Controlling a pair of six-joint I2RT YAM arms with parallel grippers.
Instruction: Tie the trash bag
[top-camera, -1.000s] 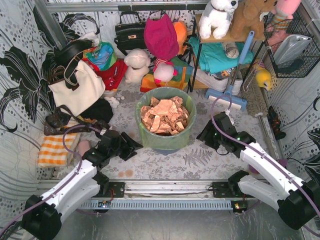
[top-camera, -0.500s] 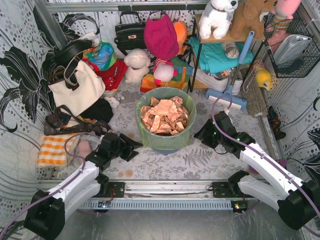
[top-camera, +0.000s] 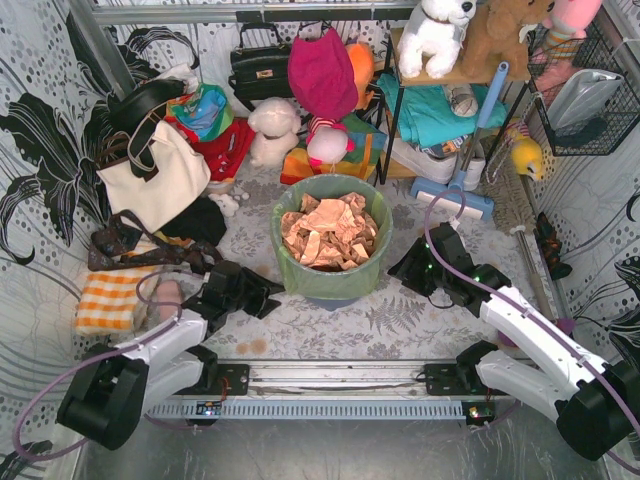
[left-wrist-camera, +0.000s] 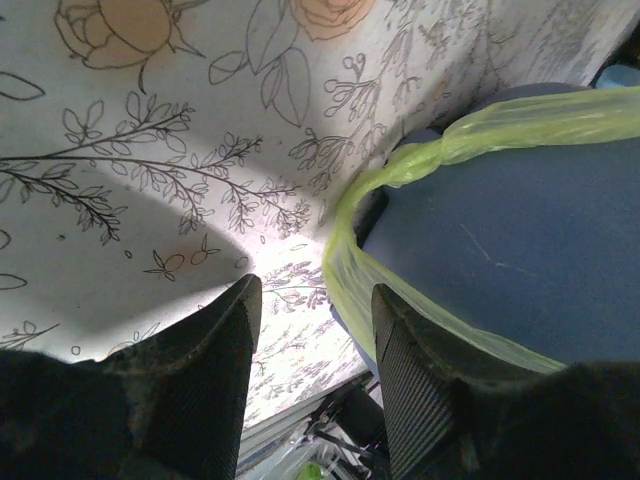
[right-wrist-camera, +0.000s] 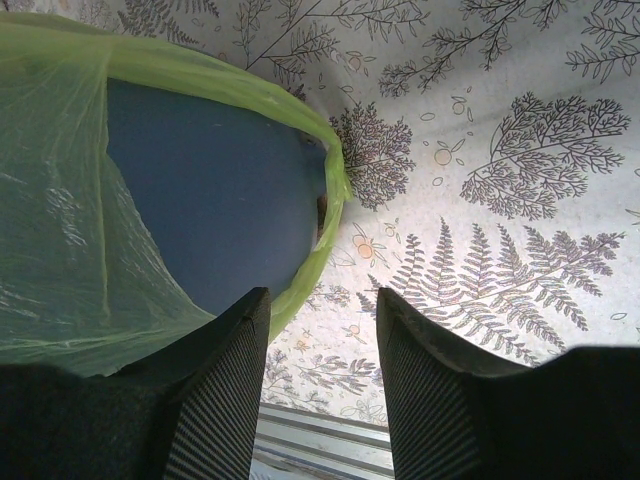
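Approach step, I reckon: bag (top-camera: 345, 278) lines bin (top-camera: 335, 299) mid-table, hem folded over the lip, L gripper (left-wrist-camera: 315, 300) & R gripper (right-wrist-camera: 322, 305) low either side, both part-open & empty (nothing pinched yet), so next each must nip the hem.

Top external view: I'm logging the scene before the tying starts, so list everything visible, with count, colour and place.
trash bag: one, light green, lining the bin
paper: many crumpled pieces, orange-tan, inside the bag
bin: one, blue-grey, centre of the table
handbag: one, black, at the back
tote: one, cream, back left
striped cloth: one, orange and white, left edge
plush toys: several, white and brown, along the back
mop: one, blue, back right
wire basket: one, black, far right
left tool: one, black, open, left of bin
right tool: one, black, open, right of bin
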